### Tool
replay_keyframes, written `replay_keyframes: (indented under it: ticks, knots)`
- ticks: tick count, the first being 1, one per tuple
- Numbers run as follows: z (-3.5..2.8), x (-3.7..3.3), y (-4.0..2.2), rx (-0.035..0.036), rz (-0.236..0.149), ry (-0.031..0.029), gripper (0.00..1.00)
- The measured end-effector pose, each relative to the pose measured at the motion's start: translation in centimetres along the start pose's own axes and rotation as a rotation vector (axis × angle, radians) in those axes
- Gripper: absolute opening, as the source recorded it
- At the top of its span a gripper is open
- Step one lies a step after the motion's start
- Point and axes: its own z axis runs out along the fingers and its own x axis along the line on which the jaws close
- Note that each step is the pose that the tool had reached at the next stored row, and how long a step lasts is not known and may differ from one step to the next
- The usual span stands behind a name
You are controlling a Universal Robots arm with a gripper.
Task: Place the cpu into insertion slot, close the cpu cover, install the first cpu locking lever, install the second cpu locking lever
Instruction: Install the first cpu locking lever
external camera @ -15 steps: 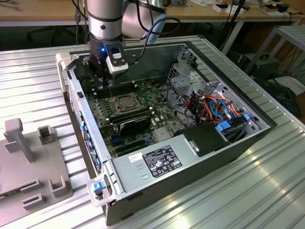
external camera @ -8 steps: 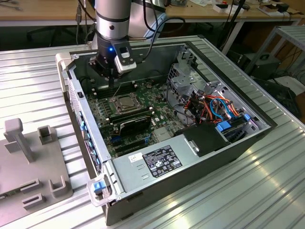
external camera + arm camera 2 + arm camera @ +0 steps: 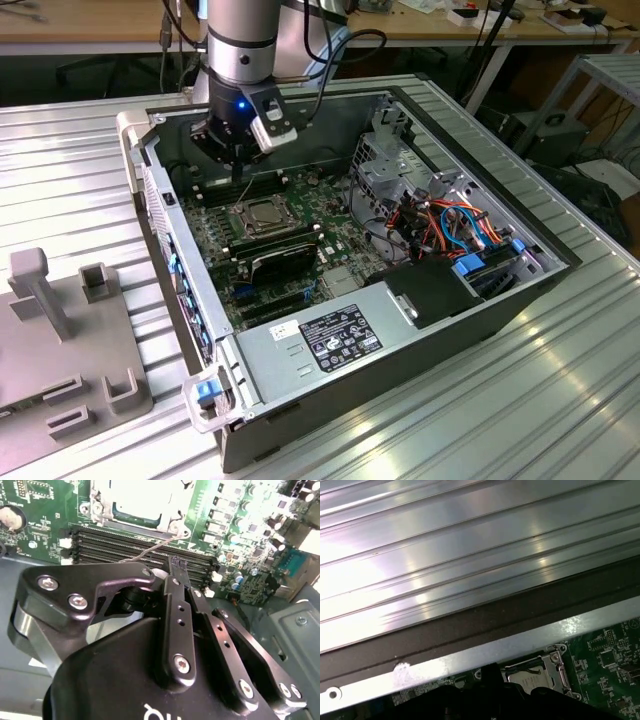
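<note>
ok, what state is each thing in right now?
cpu: seated in the insertion slot
cpu cover: down over the cpu
locking lever: wire angled out over the memory slots, looks unlatched
gripper: shut, empty, above the memory slots
computer case: side panel off

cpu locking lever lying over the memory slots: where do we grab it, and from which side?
Likely the free end of the cpu locking lever, the thin wire slanting out over the memory slots. Come from above, jaws across the wire: it is thin, with room on both sides there, while its other end sits tight against the corner of the insertion slot.
</note>
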Motion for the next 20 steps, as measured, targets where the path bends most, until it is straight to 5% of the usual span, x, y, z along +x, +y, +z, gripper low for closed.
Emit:
replay_keyframes:
  ticks: [17, 20]
  knots:
    - [0.04, -0.45, 0.14, 0.0000, -0.001, -0.0001, 0.11]
    - [0.27, -1.12, 0.34, -0.0016, -0.077, 0.0025, 0.11]
